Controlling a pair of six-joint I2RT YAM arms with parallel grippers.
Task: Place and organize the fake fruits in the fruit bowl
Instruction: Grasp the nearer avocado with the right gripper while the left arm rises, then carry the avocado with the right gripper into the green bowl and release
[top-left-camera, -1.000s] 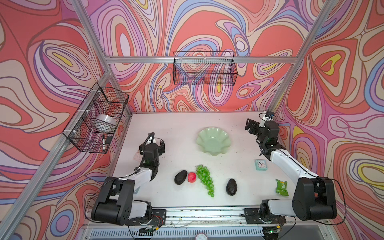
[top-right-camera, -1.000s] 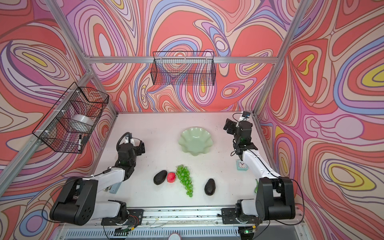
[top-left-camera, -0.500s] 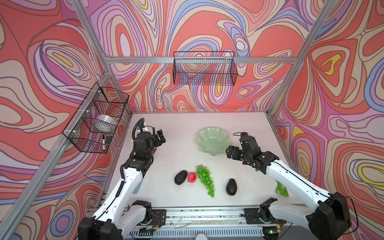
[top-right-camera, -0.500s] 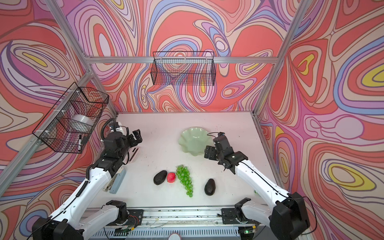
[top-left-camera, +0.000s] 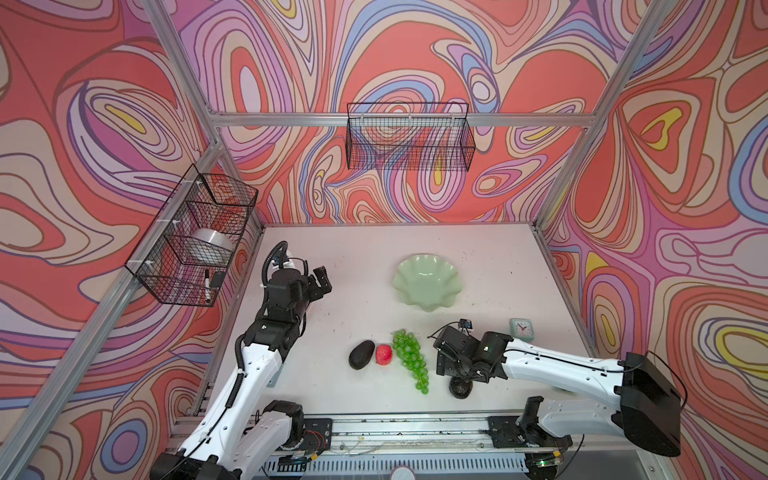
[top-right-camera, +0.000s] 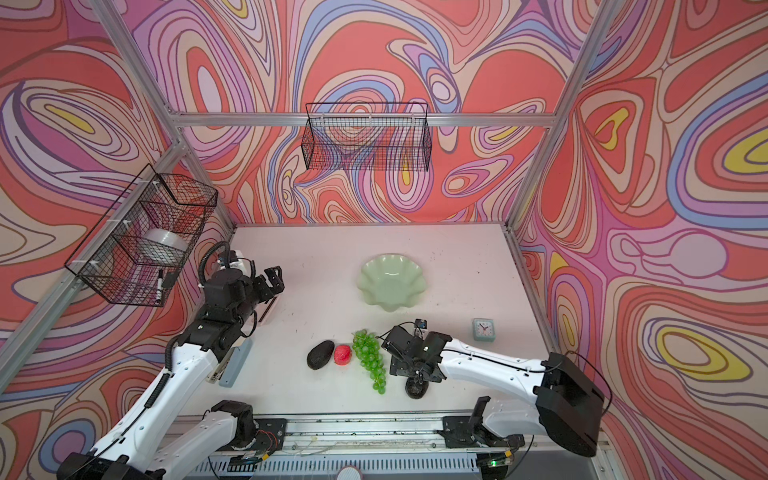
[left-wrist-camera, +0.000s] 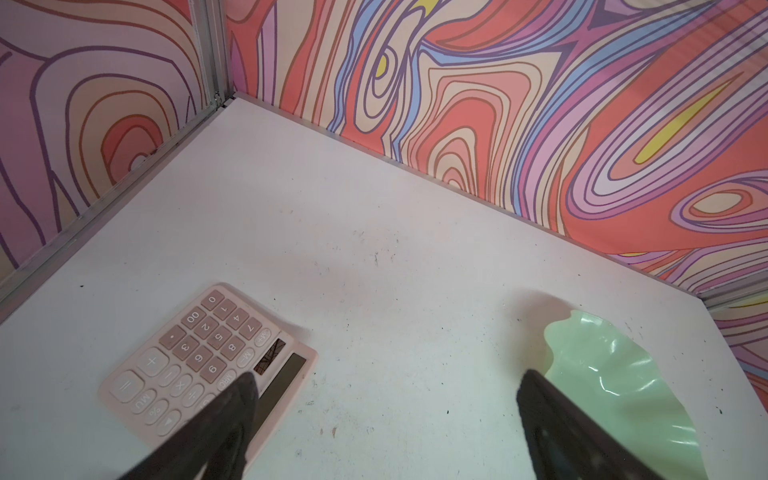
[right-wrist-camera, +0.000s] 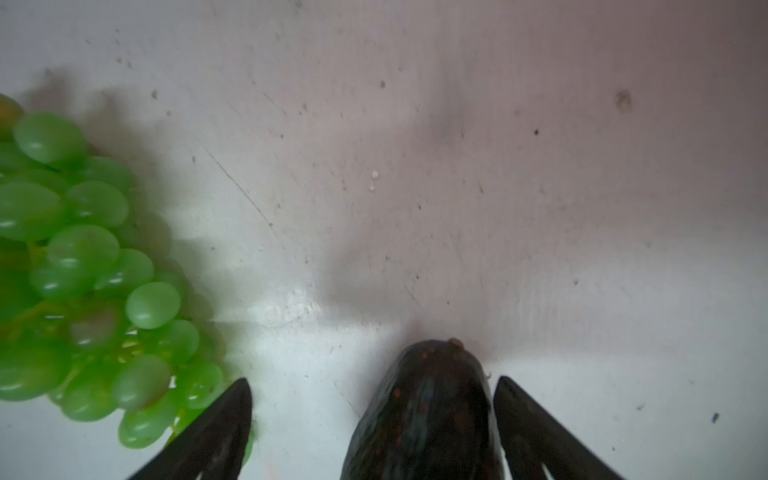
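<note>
Right hand (right-wrist-camera: 372, 381) released and spread wide, straddling the avocado (right-wrist-camera: 432, 407) lying within its gap; grapes (right-wrist-camera: 83, 270) just outside. Left hand (left-wrist-camera: 387, 375) released, empty.

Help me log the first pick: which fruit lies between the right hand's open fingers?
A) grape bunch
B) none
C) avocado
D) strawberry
C: the right wrist view shows the dark avocado inside the open right hand, the grape bunch off beside it.
</note>
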